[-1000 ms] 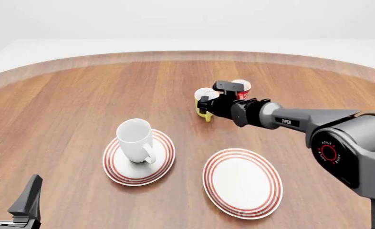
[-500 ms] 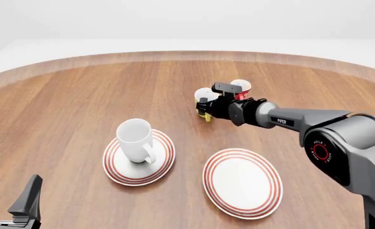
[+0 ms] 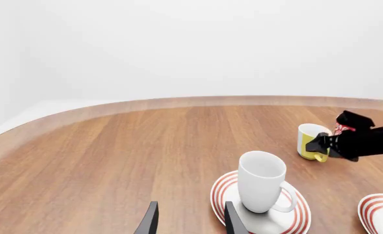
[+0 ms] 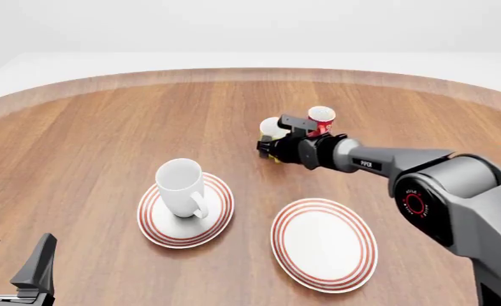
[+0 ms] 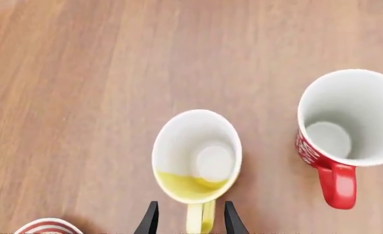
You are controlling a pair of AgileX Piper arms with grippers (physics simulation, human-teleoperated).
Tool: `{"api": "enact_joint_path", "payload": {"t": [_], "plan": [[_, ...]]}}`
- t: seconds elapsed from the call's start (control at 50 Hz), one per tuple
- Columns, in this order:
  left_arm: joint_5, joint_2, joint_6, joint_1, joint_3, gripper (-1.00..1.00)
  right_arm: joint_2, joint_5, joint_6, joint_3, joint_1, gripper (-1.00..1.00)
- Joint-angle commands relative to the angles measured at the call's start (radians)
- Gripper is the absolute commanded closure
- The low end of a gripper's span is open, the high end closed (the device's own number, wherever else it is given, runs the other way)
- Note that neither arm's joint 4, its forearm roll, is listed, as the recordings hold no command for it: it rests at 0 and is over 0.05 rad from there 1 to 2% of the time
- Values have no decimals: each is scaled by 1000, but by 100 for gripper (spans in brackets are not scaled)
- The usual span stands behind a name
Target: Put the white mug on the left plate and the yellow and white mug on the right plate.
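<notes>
The white mug (image 4: 182,185) stands upright on the left plate (image 4: 220,210). The right plate (image 4: 324,243) holds nothing. The yellow and white mug (image 4: 272,129) stands on the table beyond the plates. My right gripper (image 4: 266,148) is low at its near side. In the right wrist view the yellow and white mug (image 5: 197,156) has its handle between my open fingers (image 5: 151,219), with a gap on each side. My left gripper (image 4: 16,252) is open and empty at the near left. The left wrist view shows the white mug (image 3: 261,181) on the left plate (image 3: 220,195).
A red cup with white markings (image 4: 321,120) stands just right of the yellow mug; it also shows in the right wrist view (image 5: 347,122). My right arm (image 4: 387,159) stretches over the table beyond the right plate. The table's curved far edge (image 4: 250,71) lies behind.
My right gripper has moved left and lower, closing in on the yellow mug's handle. The left arm, the white mug and the plates have not moved.
</notes>
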Motion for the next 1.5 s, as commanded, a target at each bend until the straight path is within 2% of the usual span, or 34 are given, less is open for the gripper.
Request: {"api": "enact_joint_path", "payload": {"t": [0.02,0.2,0.22,0.7,1.3,1.5], "plan": [[0,0,0,0,0,-100,16,22,27,-12,16,-100],[0,0,0,0,0,-100,8,16,28,0,19,-100],[0,0,0,0,0,-100,6,15,25,2,16,100],[0,0,0,0,0,-100,-65,-12,-16,54,-8,100],[0,0,0,0,0,-100,-291,-55,-79,237,-16,100],[0,0,0,0,0,-100,-393,-76,-120,331,-14,100]]}}
